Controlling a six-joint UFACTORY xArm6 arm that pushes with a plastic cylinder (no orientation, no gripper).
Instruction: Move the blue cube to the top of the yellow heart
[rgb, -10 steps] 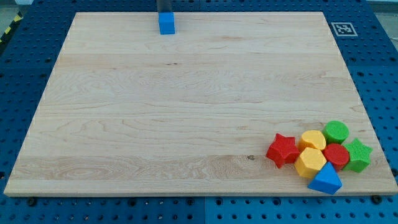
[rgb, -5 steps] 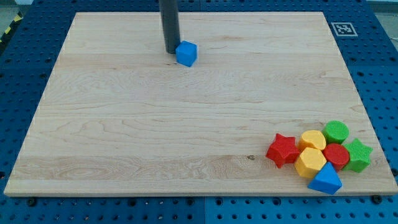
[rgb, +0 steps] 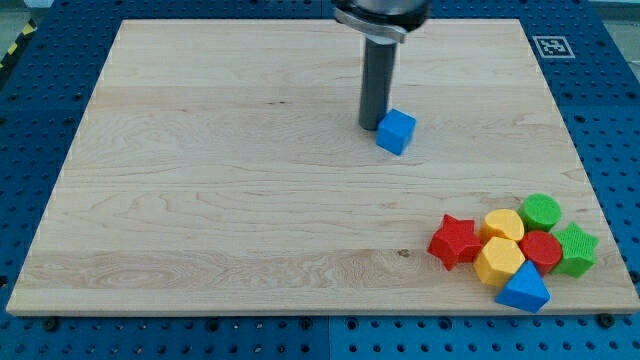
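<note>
Wooden desk on a blue pegboard fills the view. Your tool has no jaws, so it neither spreads nor pinches; it is a plain dark rod, and my tip rests against the blue cube, which sits touching it on the side toward the view's lower right. Far beyond the cube in that same direction lies a cluster holding the yellow heart, beside a red star and green blocks. You appear mid-push. Next, keep behind the cube, steering it to just above the heart without striking the cluster.
</note>
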